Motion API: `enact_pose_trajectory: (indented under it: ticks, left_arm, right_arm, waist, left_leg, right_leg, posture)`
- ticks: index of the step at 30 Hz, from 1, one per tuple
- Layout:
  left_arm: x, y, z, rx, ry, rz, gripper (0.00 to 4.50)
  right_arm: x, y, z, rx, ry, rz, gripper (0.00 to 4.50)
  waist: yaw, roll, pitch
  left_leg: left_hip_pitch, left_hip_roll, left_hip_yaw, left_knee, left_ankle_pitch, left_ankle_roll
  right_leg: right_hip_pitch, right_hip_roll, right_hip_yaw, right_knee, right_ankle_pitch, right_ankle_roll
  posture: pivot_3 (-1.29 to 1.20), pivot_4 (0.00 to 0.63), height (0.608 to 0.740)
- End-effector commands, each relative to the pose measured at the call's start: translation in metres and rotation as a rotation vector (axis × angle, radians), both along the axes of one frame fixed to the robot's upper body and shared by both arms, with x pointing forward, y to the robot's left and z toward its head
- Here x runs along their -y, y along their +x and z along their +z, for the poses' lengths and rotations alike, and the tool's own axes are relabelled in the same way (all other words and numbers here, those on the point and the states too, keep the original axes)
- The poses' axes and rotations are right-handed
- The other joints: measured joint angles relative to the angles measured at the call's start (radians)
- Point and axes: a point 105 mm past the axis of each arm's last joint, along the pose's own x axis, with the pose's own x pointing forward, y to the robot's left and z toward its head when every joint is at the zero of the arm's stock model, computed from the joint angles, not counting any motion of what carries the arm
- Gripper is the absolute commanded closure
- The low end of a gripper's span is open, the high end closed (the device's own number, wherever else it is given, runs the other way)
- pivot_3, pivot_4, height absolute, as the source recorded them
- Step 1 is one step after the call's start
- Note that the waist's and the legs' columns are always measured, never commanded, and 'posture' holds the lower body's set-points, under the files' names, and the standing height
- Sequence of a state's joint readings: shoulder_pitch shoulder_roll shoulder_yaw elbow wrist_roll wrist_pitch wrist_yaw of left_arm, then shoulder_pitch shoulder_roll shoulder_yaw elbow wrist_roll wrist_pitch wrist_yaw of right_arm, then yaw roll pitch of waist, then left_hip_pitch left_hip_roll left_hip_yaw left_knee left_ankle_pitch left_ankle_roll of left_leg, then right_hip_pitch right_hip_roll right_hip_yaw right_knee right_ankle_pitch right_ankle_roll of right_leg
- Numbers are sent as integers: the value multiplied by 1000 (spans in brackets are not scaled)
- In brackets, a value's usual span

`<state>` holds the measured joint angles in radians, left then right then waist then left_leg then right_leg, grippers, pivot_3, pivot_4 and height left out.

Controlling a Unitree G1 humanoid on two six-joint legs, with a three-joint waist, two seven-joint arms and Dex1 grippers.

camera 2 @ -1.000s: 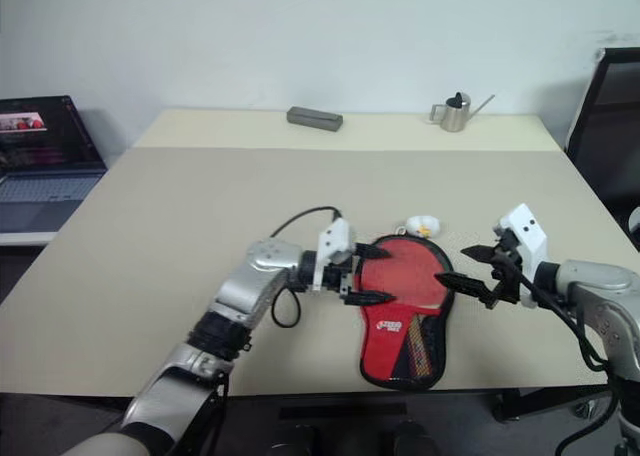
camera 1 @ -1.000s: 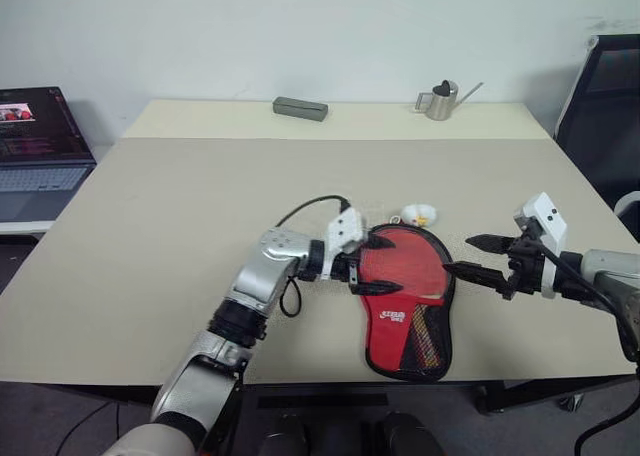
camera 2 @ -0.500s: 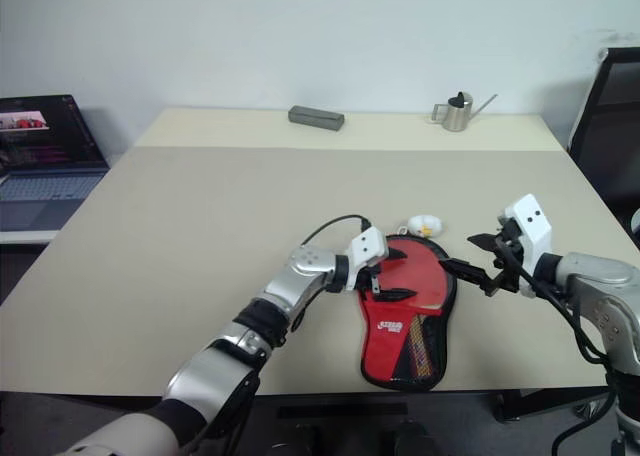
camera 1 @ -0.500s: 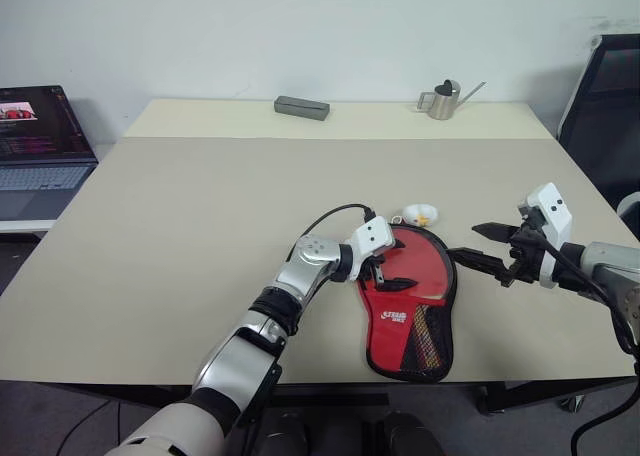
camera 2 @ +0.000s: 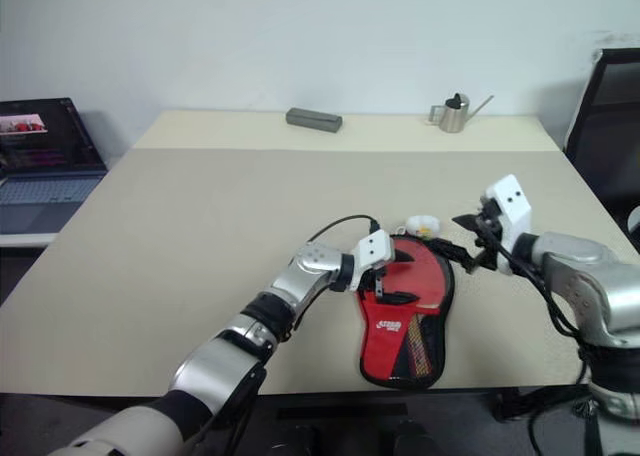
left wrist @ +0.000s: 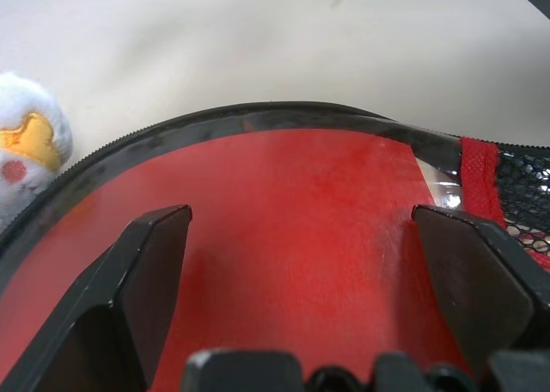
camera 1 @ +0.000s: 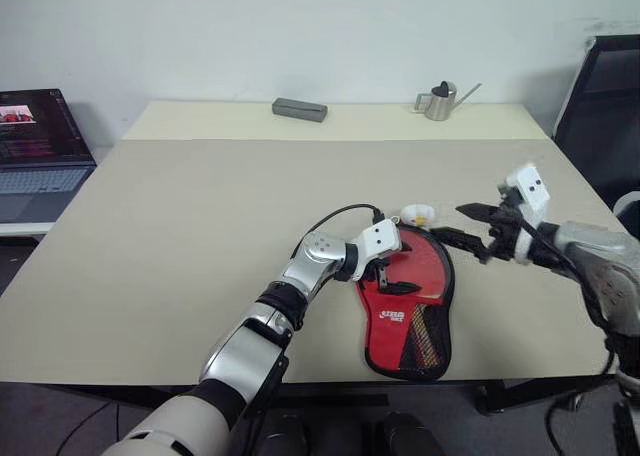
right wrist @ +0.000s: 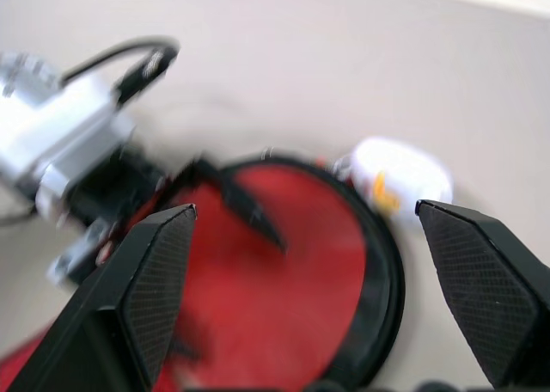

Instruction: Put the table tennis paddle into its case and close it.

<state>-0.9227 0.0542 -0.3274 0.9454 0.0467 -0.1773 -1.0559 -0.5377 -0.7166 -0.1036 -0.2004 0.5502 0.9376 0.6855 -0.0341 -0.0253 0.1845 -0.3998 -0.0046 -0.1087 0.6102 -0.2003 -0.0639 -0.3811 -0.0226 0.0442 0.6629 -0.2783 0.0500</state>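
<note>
The case (camera 1: 408,316) lies flat near the table's front edge, red with a black mesh pocket, a white logo and a black rim. Light stripes of the table tennis paddle's handle (camera 1: 428,348) show at the mesh. I cannot tell whether the round red face (left wrist: 292,194) inside the rim is paddle rubber or case fabric. My left gripper (camera 1: 395,273) is open, its fingers (left wrist: 146,263) spread low over that red face. My right gripper (camera 1: 450,222) hovers open by the case's far right rim, close to the white-yellow charm (camera 1: 418,214).
At the back of the table (camera 1: 200,226) sit a grey box (camera 1: 300,109) and a small metal watering can (camera 1: 440,101). An open laptop (camera 1: 40,141) stands on a side desk at the left. A black chair (camera 1: 605,96) is at the right.
My left gripper has moved right and down onto the case's round head. My right gripper has moved forward and left toward the charm. Both stay open.
</note>
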Motion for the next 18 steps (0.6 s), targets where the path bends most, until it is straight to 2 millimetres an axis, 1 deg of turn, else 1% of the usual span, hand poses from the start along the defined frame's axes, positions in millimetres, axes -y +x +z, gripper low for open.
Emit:
enact_pose_trajectory:
  ticks: [1, 3, 6, 9, 15, 18]
  left_arm:
    - [-8, -3, -23, -41, 81, 9, 34]
    - [-8, -4, -24, -44, 79, 8, 34]
    - [-7, -5, -24, -49, 76, 7, 34]
    - [-7, -5, -25, -51, 76, 8, 34]
    - [-6, -6, -26, -56, 74, 8, 34]
    - [-6, -7, -26, -57, 74, 5, 34]
  right_arm:
    - [-4, 18, 4, 46, -24, -1, 0]
    - [-5, 35, -3, 35, -45, -9, 0]
    - [-10, 49, -8, 25, -61, 1, 0]
    - [-10, 64, -16, -1, -66, -18, 0]
    - [-20, 83, -35, -69, -55, -6, 0]
    - [-20, 92, -42, -90, -47, -28, 0]
  waist:
    - [0, 0, 0]
    - [-2, 0, 0]
    - [0, 0, 0]
    - [0, 0, 0]
    - [-1, 1, 0]
    - [-1, 1, -1]
  left_leg:
    - [0, 0, 0, 0, 0, 0]
    - [0, 0, 0, 0, 0, 0]
    - [0, 0, 0, 0, 0, 0]
    - [0, 0, 0, 0, 0, 0]
    - [1, 0, 0, 0, 0, 0]
    - [1, 0, 0, 0, 0, 0]
  right_leg:
    - [0, 0, 0, 0, 0, 0]
    - [1, 0, 0, 0, 0, 0]
    - [1, 0, 0, 0, 0, 0]
    - [1, 0, 0, 0, 0, 0]
    - [1, 0, 0, 1, 0, 0]
    - [1, 0, 0, 1, 0, 0]
  posture:
    - [0, 150, 740]
    - [0, 150, 740]
    - [0, 150, 740]
    - [0, 150, 740]
    - [0, 150, 740]
    - [0, 150, 740]
